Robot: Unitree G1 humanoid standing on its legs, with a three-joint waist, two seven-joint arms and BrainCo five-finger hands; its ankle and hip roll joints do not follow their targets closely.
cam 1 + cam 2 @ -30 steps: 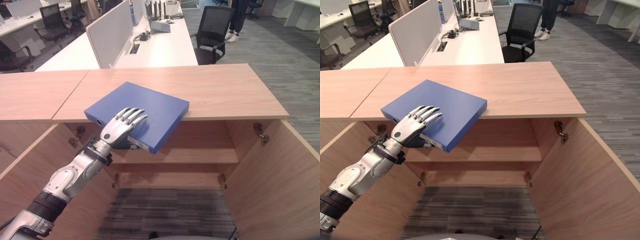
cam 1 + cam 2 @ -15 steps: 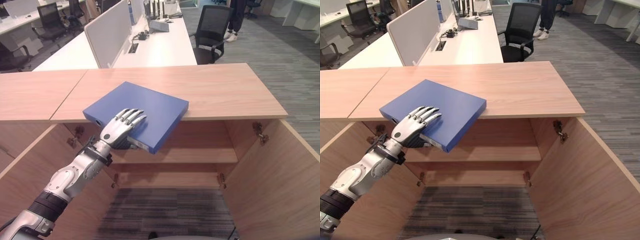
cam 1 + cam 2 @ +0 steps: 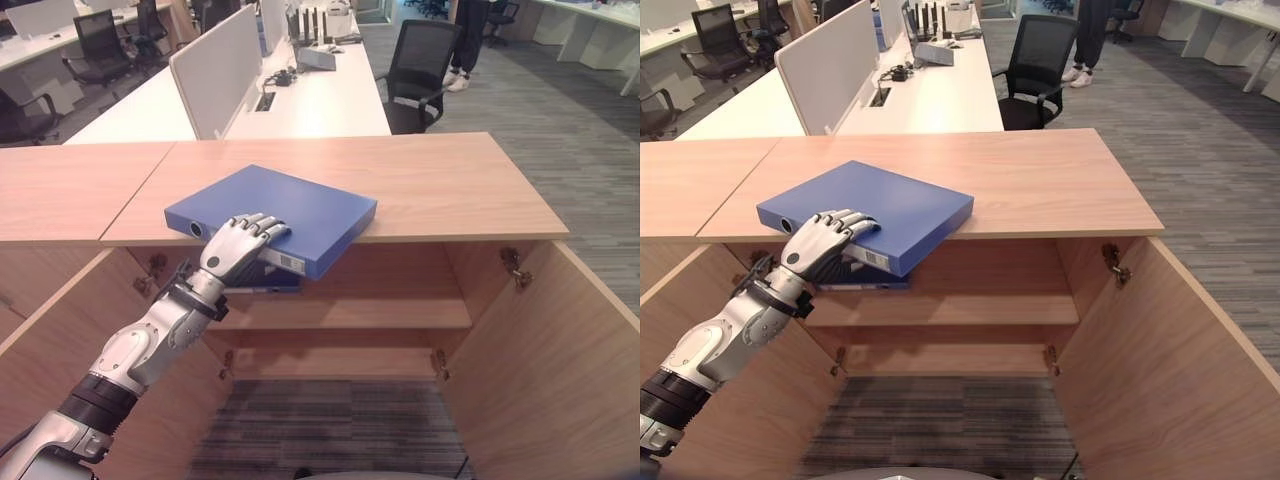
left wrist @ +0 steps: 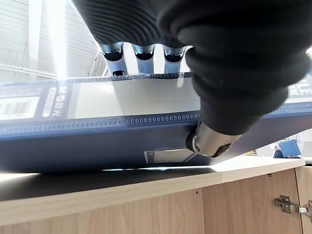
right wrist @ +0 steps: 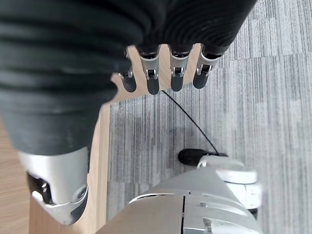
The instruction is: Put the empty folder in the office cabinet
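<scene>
A blue folder [image 3: 290, 205] lies flat on the wooden cabinet top [image 3: 450, 180], its near corner hanging out past the front edge. My left hand [image 3: 232, 250] is shut on that overhanging edge, fingers curled over the top cover and thumb [image 4: 209, 139] underneath. The left wrist view shows the folder's labelled spine [image 4: 97, 109] between them. A dark blue strip [image 3: 268, 286] shows just under the folder. Below, the cabinet stands open with another blue folder lying on the shelf [image 3: 350, 312]. My right hand [image 5: 175, 73] hangs over the carpet with straight fingers, holding nothing.
The cabinet doors stand swung out at the left [image 3: 60, 330] and right [image 3: 570, 360]. Behind the cabinet are white desks [image 3: 310, 90] with a divider panel [image 3: 215, 65], a black office chair [image 3: 420, 60] and a person [image 3: 468, 35] standing far back.
My left hand's fingers have gone from lying spread on the cover to curling over its edge. The folder's overhanging corner has come up nearer level.
</scene>
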